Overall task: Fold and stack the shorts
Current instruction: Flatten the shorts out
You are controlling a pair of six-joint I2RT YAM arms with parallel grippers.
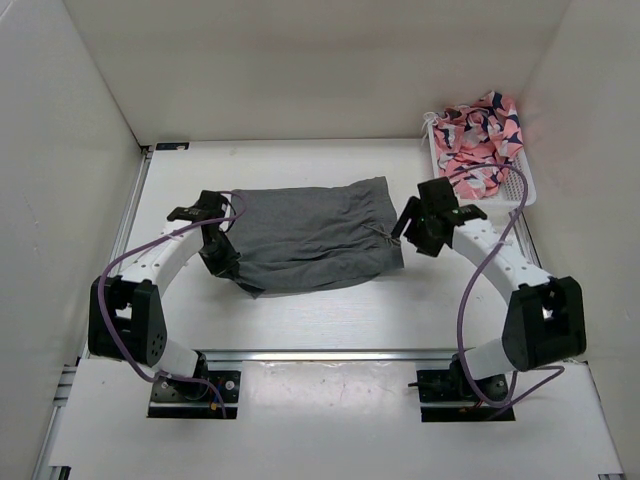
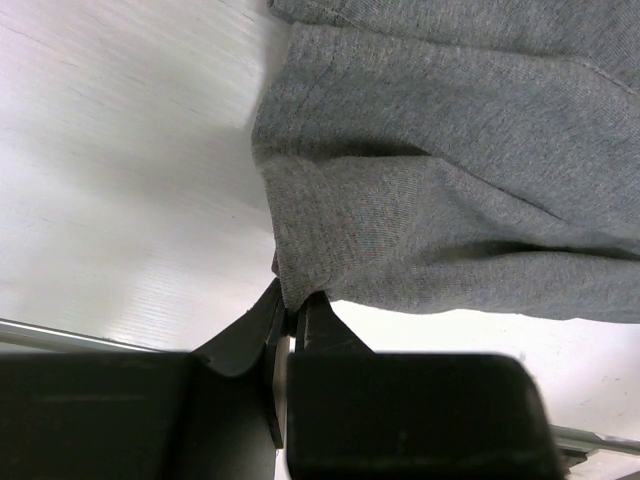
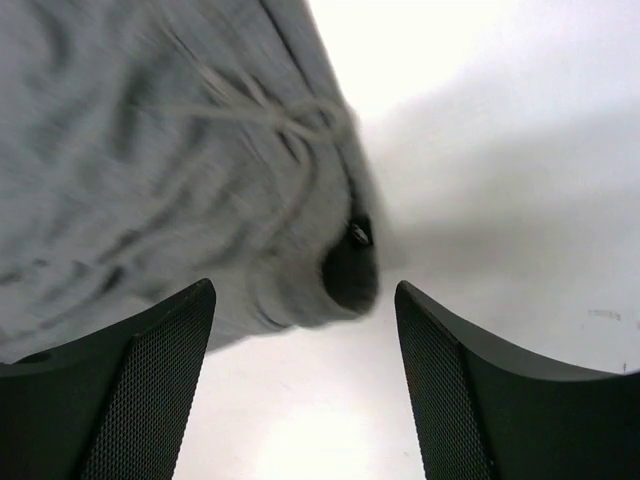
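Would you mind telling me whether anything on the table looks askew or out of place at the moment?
The shorts lie folded but slanted, their layers not lined up, and the left gripper pinches one corner. At back right, a pink patterned garment spills over the rim of the white basket.

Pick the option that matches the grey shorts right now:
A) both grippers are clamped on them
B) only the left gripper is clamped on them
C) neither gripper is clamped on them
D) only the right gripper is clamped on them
B: the left gripper is pinched shut on an edge of the shorts, while the right gripper stands open, its fingers spread apart and the cloth lying free in front of it.
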